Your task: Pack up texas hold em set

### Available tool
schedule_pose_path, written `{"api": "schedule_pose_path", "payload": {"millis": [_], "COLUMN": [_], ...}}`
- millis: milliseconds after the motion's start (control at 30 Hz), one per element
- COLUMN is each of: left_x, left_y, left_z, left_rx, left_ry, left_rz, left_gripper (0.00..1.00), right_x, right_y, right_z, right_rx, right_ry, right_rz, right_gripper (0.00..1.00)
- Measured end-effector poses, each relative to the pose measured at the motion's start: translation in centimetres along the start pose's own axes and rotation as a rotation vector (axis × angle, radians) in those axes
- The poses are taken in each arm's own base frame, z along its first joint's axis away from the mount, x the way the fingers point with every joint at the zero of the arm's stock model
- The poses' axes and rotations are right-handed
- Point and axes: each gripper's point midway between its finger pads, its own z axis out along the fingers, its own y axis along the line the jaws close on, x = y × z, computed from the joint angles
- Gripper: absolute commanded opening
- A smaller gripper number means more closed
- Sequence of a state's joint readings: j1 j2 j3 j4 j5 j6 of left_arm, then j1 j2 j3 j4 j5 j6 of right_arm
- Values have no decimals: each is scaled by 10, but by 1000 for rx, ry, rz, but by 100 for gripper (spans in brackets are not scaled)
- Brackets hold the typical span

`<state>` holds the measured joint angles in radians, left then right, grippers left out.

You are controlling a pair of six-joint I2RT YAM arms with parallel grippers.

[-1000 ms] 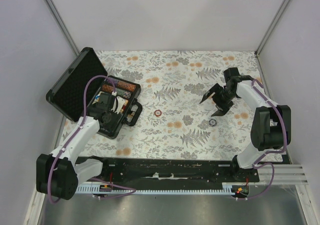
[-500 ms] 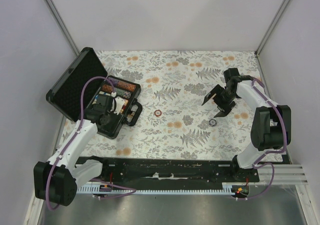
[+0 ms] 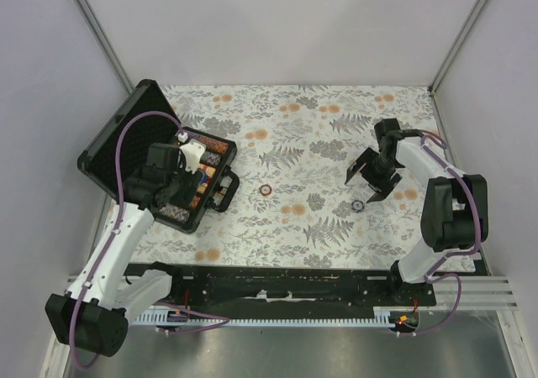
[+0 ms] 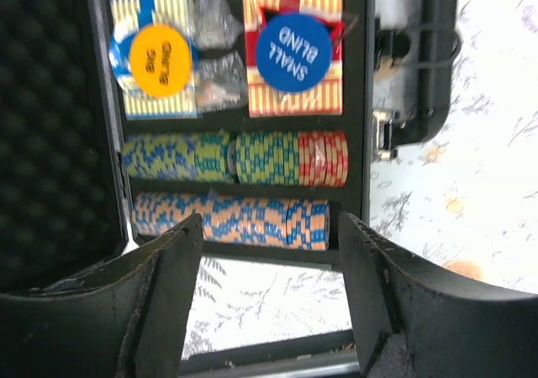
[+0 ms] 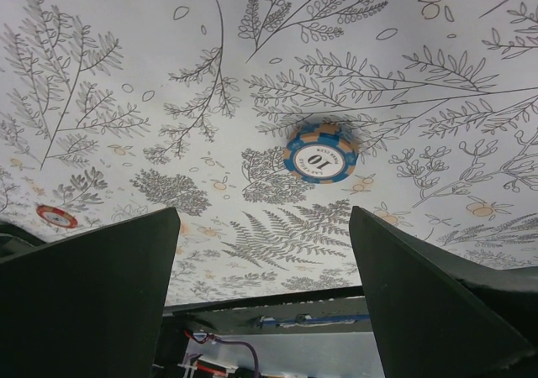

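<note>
1. The step in hand looks like gathering stray chips. A round blue-and-orange poker chip marked 10 (image 5: 320, 153) lies flat on the floral-printed table top (image 3: 303, 134), right of centre in the overhead view. It is well apart from the black hard-shell case (image 3: 214, 195), which lies open at the left edge.
2. A second round chip, red and white (image 3: 266, 190), lies loose near the middle of the overhead view, between the case and the blue one. Neither is packed yet.
3. The next move likely calls for the right gripper (image 5: 262, 218) to lower around the blue chip. A thin flat disc on cloth leaves little edge to pinch.
4. The right fingers (image 5: 92, 286) are spread wide and empty, touching nothing. In the wrist view the chip sits just above the gap between them.
5. The left gripper (image 4: 267, 235) hangs over the open case, its fingers also released wide with nothing between them.
6. Across the middle of the left wrist view, the case holds two rows of striped poker chips (image 4: 235, 158). Above them are a red-striped card box (image 4: 294, 101) topped by a round blue "small blind" button (image 4: 293, 52), and a round orange "big blind" button (image 4: 160, 59).
</note>
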<state>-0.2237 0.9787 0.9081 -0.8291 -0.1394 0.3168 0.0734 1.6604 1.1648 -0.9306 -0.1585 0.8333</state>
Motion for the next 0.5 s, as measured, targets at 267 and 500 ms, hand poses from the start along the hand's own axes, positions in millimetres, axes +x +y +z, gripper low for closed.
{"api": "schedule_pose_path", "payload": {"millis": [267,500], "left_x": [-65,-118], "left_y": [-14,-40], "left_z": [-23,-57], "left_rx": [113,282], "left_ry": [-308,-625], "left_rz": [-59,-125], "left_gripper": [88,90], "right_x": [4,14], "right_y": [-16,-30], "right_z": [13,28], "right_rx": [90,140], "right_ry": [-35,-106], "right_rz": [-25,-38], "right_gripper": [88,88]}}
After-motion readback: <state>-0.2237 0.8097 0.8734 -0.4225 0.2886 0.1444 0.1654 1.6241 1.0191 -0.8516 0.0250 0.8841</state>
